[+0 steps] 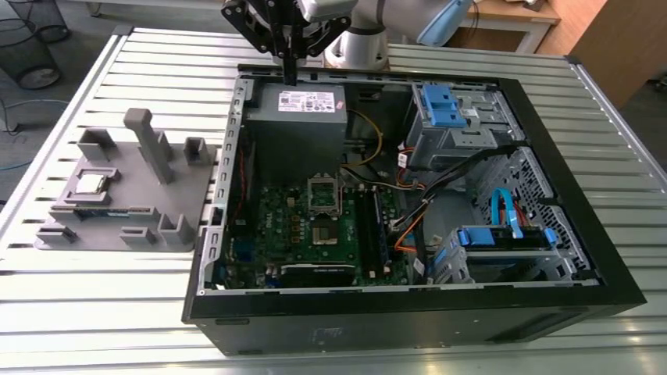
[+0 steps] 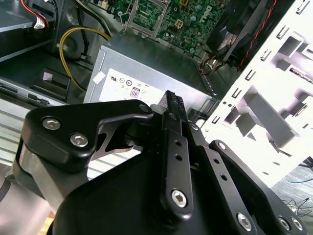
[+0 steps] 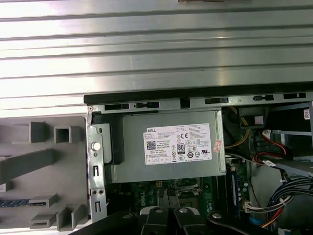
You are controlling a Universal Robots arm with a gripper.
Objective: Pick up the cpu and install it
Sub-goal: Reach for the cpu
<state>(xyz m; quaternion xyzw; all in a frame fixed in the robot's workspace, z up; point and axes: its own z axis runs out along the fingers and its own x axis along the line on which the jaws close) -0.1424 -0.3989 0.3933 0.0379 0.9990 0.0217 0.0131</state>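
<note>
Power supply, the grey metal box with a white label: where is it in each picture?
Exterior view: grey metal power supply box, case's far corner, toward the exterior view's left.
Second wrist view: the box beside yellow cables.
First wrist view: the box against the case wall.
Shared landmark: green motherboard bordering it.

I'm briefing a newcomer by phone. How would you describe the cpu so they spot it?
Start at the open computer case; on the exterior view's left lies a grey tray. The cpu sits in it, a small shiny silver square, unlike the long thin memory stick beside it.
</note>
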